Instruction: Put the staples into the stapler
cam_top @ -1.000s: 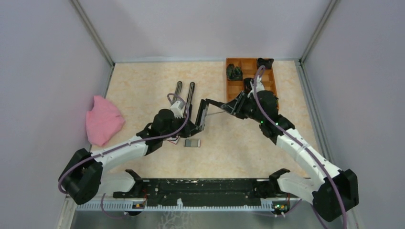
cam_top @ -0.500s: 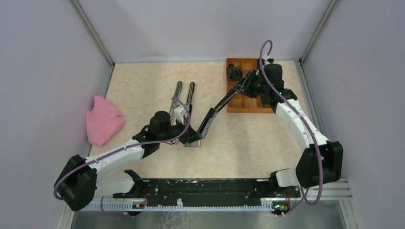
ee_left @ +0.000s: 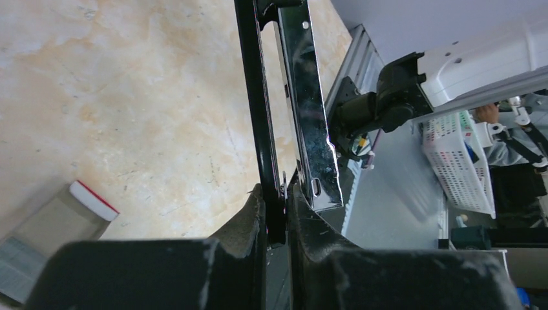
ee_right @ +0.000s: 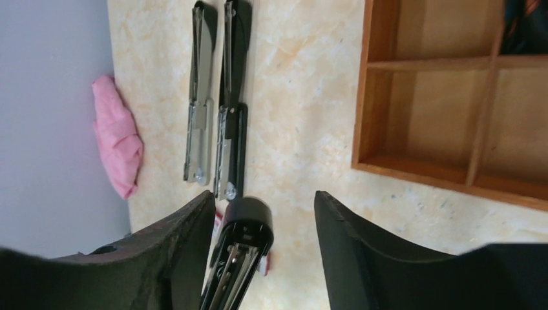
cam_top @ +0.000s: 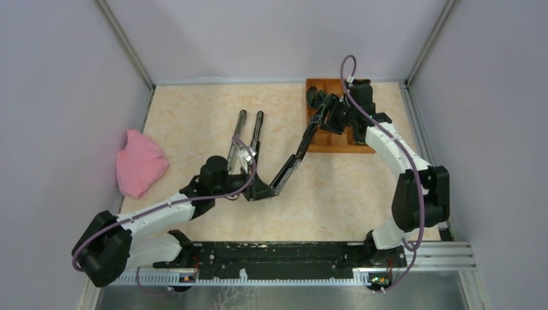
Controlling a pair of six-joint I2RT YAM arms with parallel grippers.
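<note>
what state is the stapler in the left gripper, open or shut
Open: the stapler is swung wide, one end clamped in the left gripper, the other reaching between the right gripper's parted fingers.

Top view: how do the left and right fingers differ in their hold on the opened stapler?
The left fingers are shut on the near end of the stapler, well above the table. The right fingers stand open around its raised far end, with a gap showing. The left fingers sit mid-table; the right fingers hang by the wooden tray. Both are at the same stapler.
</note>
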